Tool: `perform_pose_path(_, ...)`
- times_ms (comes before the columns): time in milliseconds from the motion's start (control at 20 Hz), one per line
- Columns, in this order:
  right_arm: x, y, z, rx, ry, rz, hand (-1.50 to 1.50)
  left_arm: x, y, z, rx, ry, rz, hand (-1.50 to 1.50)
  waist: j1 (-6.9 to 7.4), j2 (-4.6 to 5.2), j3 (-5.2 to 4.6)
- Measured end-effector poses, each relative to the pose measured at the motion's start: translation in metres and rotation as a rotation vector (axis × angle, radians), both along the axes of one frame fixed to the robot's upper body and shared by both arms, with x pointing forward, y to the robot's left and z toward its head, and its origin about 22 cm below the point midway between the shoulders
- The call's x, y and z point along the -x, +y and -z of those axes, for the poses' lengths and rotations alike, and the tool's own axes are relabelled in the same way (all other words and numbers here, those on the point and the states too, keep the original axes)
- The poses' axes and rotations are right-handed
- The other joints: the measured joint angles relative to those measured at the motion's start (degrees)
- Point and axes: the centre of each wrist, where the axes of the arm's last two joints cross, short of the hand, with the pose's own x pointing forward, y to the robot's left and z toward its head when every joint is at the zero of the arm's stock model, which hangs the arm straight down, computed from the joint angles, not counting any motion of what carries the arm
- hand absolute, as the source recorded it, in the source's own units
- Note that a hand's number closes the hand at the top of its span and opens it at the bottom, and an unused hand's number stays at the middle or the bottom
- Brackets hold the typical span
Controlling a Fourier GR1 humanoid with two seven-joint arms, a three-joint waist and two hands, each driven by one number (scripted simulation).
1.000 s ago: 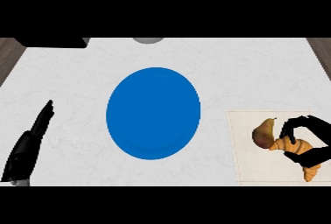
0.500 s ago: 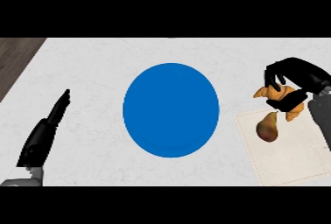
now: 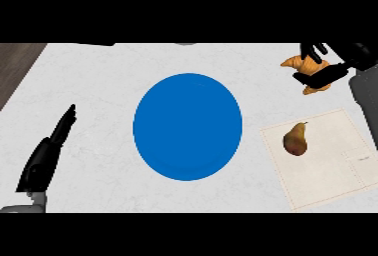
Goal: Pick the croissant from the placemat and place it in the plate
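Since the earlier frame, the right hand [image 3: 325, 75] has moved with the croissant [image 3: 292, 62] away from the far edge of the placemat [image 3: 332, 185] toward the far right corner of the desk [image 3: 96, 75]. The pear [image 3: 295, 139], the plate [image 3: 188, 126] and the left hand [image 3: 52, 150] hold the same positions relative to one another.

Hidden or unclear items:
- The middle of the croissant is covered by the black fingers and thumb. Only its two brown ends show, one left of the hand and one below it.
- The top of the right hand is cut off by the upper edge of the view.
- It cannot be told whether the croissant is clear of the desk surface or touching it.
- A small mark near the right side of the placemat is too small to read.

Hand states:
- Right hand – fingers and thumb curled round the croissant, pinching it.
- Left hand – at the lower left of the view, resting, fingers straight and pressed together, holding nothing.

Location of the croissant: in the right hand, beyond the far edge of the placemat, to the right of the plate and well apart from it.

Containers:
- Plate – blue, at the centre of the desk, nothing on it.
- Placemat – just right of the plate, carrying only the pear, which lies near its left side.
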Motion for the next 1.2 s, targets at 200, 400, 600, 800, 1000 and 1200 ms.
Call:
perform_pose_path(200,-0.012,0.012,-0.018,-0.114,-0.051,-0.169,1.5,0.002,0.007,0.002,0.001,0.006,-0.032,0.0,-1.61,-0.53,-0.08)
perform_pose_path(400,-0.023,0.033,-0.029,-0.178,-0.036,-0.286,1.5,0.006,0.015,0.002,0.0,0.014,-0.062,0.0,-2.95,-1.05,-0.15)
perform_pose_path(600,-0.029,0.068,-0.035,-0.203,-0.019,-0.378,1.5,0.013,0.023,0.008,-0.003,0.016,-0.086,0.0,-4.11,-1.46,-0.2)
perform_pose_path(800,-0.03,0.113,-0.036,-0.224,0.017,-0.457,1.5,0.015,0.02,0.012,0.0,0.027,-0.092,0.0,-4.98,-1.76,-0.24)
perform_pose_path(1000,-0.026,0.159,-0.037,-0.228,0.08,-0.505,1.5,0.022,0.022,0.013,-0.001,0.031,-0.102,0.0,-5.38,-1.95,-0.24)
perform_pose_path(1200,-0.014,0.204,-0.03,-0.203,0.149,-0.531,1.5,0.024,0.021,0.008,-0.004,0.036,-0.108,0.0,-5.71,-2.11,-0.24)
